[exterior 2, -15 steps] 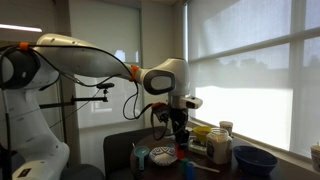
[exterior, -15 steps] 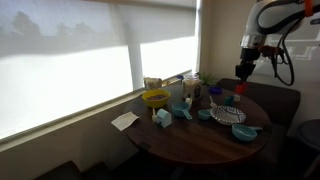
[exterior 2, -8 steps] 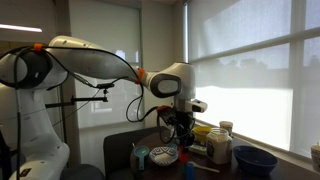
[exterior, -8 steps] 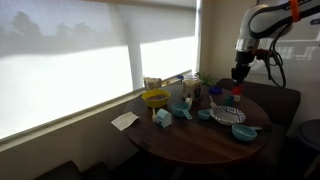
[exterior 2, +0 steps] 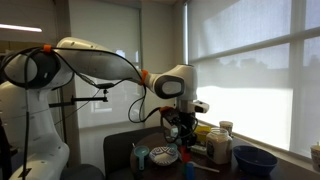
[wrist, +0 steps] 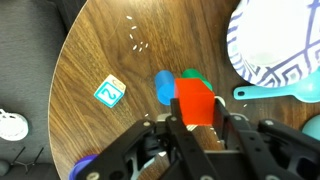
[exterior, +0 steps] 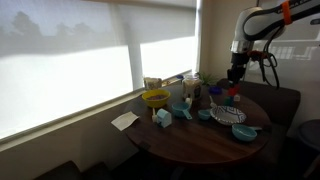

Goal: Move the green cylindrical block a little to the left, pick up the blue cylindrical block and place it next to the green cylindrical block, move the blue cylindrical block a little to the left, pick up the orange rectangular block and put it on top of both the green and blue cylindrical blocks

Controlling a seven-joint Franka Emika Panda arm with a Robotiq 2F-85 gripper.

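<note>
In the wrist view my gripper is shut on the orange rectangular block, which stands upright between the fingers above the table. Just beyond and below it lie the blue cylindrical block and the green cylindrical block, side by side with a small gap between them. The orange block hides part of both. In both exterior views the gripper hangs low over the round table.
A white plate with a blue pattern and a teal spoon lie to the right. A small white and teal tile lies to the left. The table edge curves at left. A yellow bowl stands by the window.
The arm has carried the orange block a little left and down in the exterior view, so it now sits over the blue and green blocks. The jaws stayed shut on it.
</note>
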